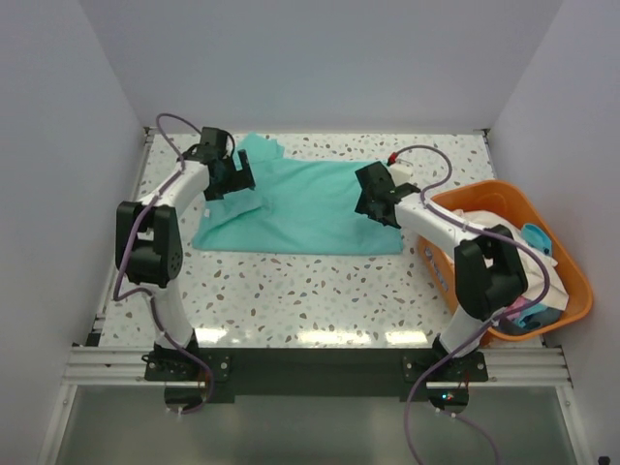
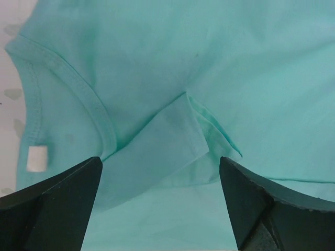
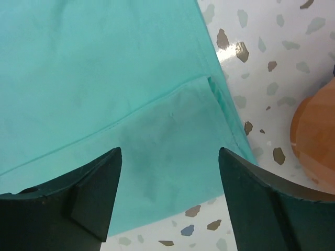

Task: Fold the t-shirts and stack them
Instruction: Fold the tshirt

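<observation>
A teal t-shirt (image 1: 300,208) lies spread on the speckled table, its collar to the left. My left gripper (image 1: 232,179) is open over the collar end; its view shows the neckline (image 2: 89,99), a white tag (image 2: 37,158) and a folded flap (image 2: 167,138) between the fingers (image 2: 57,204). My right gripper (image 1: 378,205) is open over the shirt's right hem end; its view shows the hem corner (image 3: 172,141) between the fingers (image 3: 261,198). Cream-white, pink and light blue shirts (image 1: 504,237) lie piled in the orange basket (image 1: 572,291).
The orange oval basket stands at the table's right side, its rim showing in the right wrist view (image 3: 314,141). White walls close in the table on the left, back and right. Speckled tabletop (image 1: 291,291) lies in front of the shirt.
</observation>
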Robot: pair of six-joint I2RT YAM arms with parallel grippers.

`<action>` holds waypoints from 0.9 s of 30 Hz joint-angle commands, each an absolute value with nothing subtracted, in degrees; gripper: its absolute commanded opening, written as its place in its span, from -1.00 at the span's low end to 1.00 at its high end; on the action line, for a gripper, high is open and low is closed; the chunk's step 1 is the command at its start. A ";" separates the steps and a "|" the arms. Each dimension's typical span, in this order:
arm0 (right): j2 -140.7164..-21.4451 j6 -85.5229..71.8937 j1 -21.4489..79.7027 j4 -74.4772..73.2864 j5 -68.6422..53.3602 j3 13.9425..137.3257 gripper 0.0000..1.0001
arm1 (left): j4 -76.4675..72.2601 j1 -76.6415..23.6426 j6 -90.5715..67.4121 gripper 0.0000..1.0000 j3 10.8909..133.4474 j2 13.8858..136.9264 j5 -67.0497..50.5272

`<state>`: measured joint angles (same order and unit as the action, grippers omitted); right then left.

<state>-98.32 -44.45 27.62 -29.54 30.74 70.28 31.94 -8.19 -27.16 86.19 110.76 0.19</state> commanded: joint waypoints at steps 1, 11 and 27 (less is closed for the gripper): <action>-95.90 -41.23 27.42 -28.41 29.90 73.22 0.59 | 31.82 -7.38 -26.54 1.00 88.51 106.54 1.15; -92.98 -36.47 31.38 -20.31 15.66 65.84 0.97 | 21.45 -12.83 -29.79 1.00 69.18 94.49 -10.18; -101.95 -40.69 31.38 -18.55 14.41 62.49 0.97 | 14.15 -13.71 -32.79 1.00 69.59 105.62 -5.12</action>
<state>-101.65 -39.29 31.48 -19.97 13.98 63.05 17.23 -14.11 -33.28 65.41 102.08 -8.91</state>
